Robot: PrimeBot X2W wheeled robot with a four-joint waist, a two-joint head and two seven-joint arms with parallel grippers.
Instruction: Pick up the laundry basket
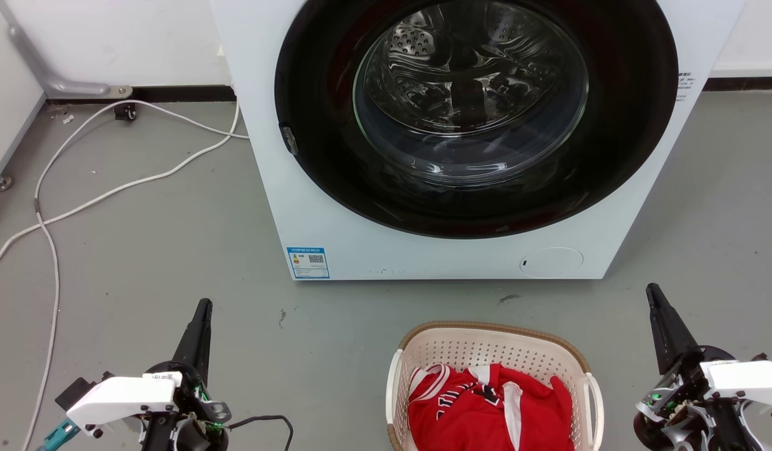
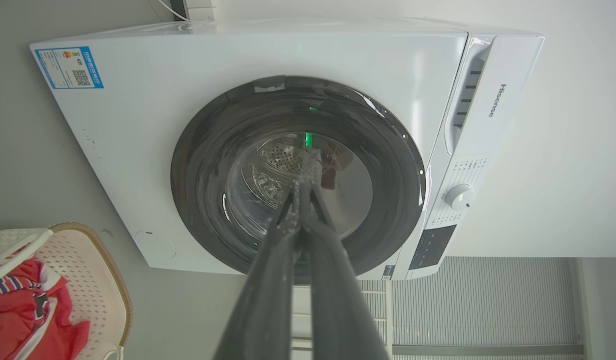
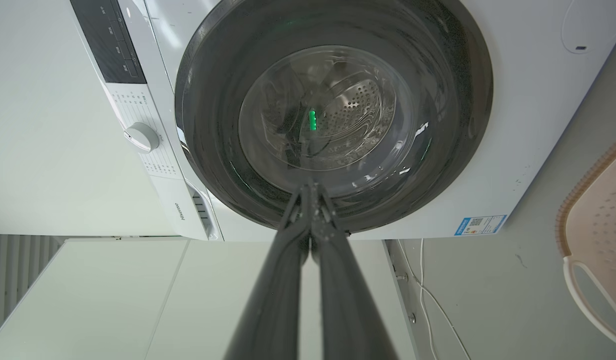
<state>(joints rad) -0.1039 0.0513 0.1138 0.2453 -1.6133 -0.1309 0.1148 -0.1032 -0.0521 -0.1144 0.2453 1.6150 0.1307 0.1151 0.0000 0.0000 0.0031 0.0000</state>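
The laundry basket (image 1: 486,347) stands on the grey floor at the bottom centre of the head view, cream and perforated with a brown rim and white loop handles on both sides. Red clothing (image 1: 486,407) lies inside it. My left gripper (image 1: 203,308) is shut and empty, well to the basket's left. Off to the basket's right, my right gripper (image 1: 652,292) is likewise shut with nothing in it. A part of the basket (image 2: 88,280) sits at the lower left of the left wrist view, off to the side of my left gripper (image 2: 302,186). The basket's rim (image 3: 577,200) edges the right wrist view beside my right gripper (image 3: 311,189).
A white front-loading washing machine (image 1: 335,207) with a dark round door stands just behind the basket. White cables (image 1: 110,188) trail across the floor at the left. Bare grey floor lies between each gripper and the basket.
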